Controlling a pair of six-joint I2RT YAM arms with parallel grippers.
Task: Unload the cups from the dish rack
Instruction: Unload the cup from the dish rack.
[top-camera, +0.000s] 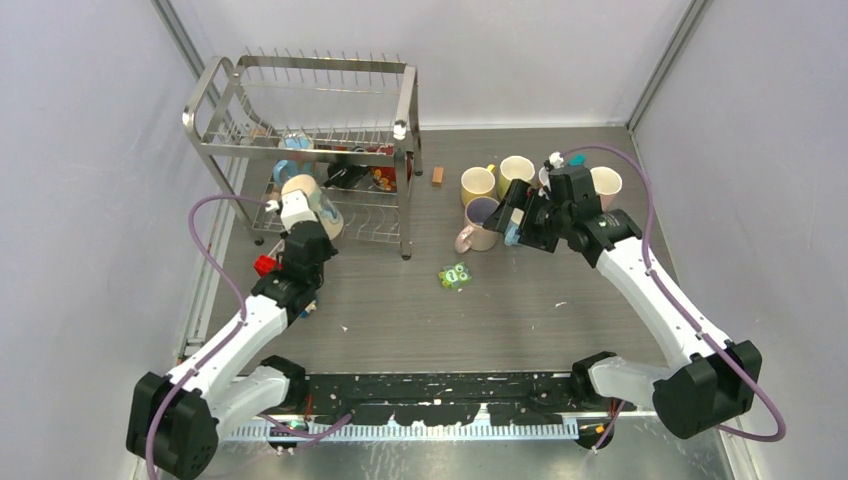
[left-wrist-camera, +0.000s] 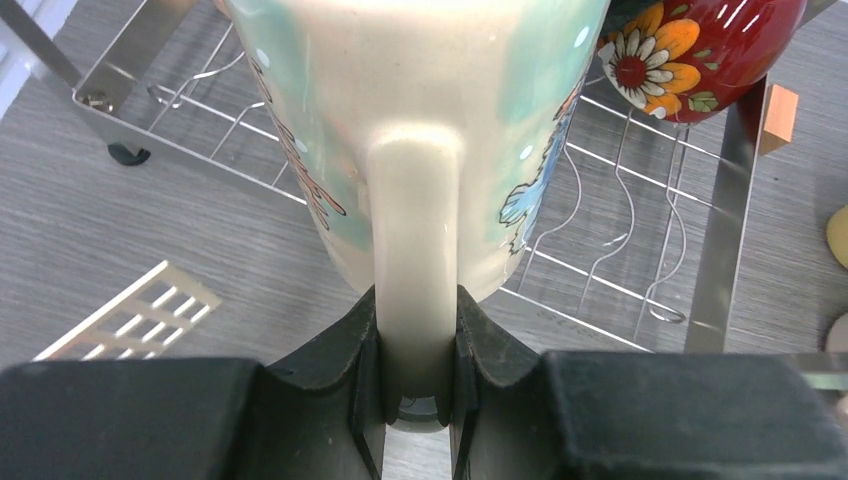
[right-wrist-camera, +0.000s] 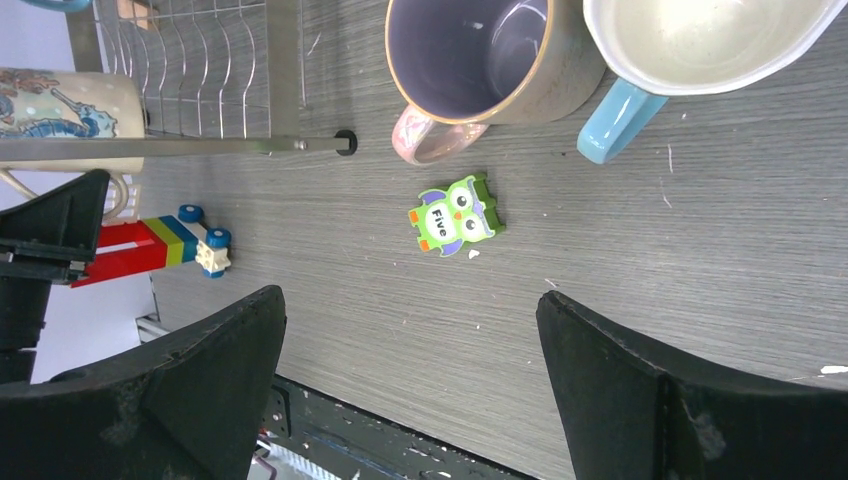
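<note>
My left gripper (left-wrist-camera: 418, 370) is shut on the handle of a cream cup with a blue-green picture (left-wrist-camera: 420, 130), held at the front left corner of the dish rack (top-camera: 300, 130), over its lower tier. A red flowered cup (left-wrist-camera: 700, 50) and a light blue one (top-camera: 293, 145) lie in the rack. My right gripper (right-wrist-camera: 410, 340) hangs open and empty over the table, next to a cup with a purple inside (right-wrist-camera: 480, 60) and a cream cup with a blue handle (right-wrist-camera: 700, 40). Two yellow cups (top-camera: 478, 183) stand behind them.
A green owl toy (right-wrist-camera: 455, 213) lies mid-table. Red and striped toy blocks (right-wrist-camera: 160, 245) sit near the left arm. A small brown block (top-camera: 437, 176) is right of the rack. Another cup (top-camera: 606, 183) stands behind my right arm.
</note>
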